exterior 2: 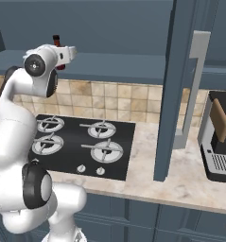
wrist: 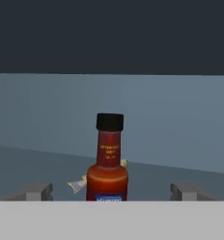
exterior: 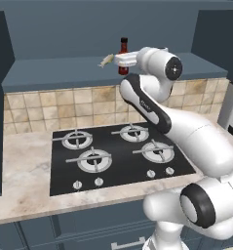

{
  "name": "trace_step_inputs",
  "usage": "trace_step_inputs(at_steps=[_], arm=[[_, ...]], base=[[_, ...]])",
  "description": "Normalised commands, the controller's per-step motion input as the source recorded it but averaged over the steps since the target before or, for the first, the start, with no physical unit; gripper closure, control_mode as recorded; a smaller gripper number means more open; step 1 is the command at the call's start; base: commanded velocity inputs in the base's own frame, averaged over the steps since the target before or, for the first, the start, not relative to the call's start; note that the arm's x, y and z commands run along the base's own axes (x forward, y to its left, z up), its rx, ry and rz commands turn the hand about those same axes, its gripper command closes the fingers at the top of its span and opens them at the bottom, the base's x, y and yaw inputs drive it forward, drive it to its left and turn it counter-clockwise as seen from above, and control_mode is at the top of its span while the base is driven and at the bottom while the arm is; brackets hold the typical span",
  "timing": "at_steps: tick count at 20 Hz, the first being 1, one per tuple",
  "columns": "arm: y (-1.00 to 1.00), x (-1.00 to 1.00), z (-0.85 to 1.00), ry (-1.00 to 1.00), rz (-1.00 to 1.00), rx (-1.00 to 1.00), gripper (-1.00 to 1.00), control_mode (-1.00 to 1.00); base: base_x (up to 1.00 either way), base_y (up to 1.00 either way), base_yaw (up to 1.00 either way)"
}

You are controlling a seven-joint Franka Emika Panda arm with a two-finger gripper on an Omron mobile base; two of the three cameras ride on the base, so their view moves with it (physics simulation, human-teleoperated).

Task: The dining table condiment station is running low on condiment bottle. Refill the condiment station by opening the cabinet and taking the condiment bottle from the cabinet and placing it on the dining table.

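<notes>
The condiment bottle, dark red with a black cap, stands upright on the bottom shelf of the open cabinet. My gripper is open at the height of the bottle's body. One finger is far to the bottle's left and the other finger far to its right, and neither touches it. In the left base view the bottle rises just behind the white hand and gripper. In the right base view its cap peeks above the gripper. The dining table is out of view.
A small pale object lies on the shelf next to the bottle. The cabinet door with its silver handle stands swung open at the right. Below are a black gas hob on a stone counter and an appliance at the far right.
</notes>
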Motion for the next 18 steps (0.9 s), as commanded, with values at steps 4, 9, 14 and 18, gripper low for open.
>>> trace_step_inputs(at_steps=[4,9,14,18], arm=[[0.0,0.31,0.0,0.0,0.0,0.0,-1.0,-1.0],[0.03,0.35,-0.02,0.0,0.0,0.0,-1.0,-1.0],[0.12,0.34,-0.06,0.0,0.0,-0.01,-1.0,-1.0],[0.25,0.11,-0.08,0.0,0.0,-0.04,-1.0,-1.0]], base=[[0.0,0.0,0.0],[0.0,0.0,0.0],[0.0,0.0,0.0],[0.0,0.0,0.0]])
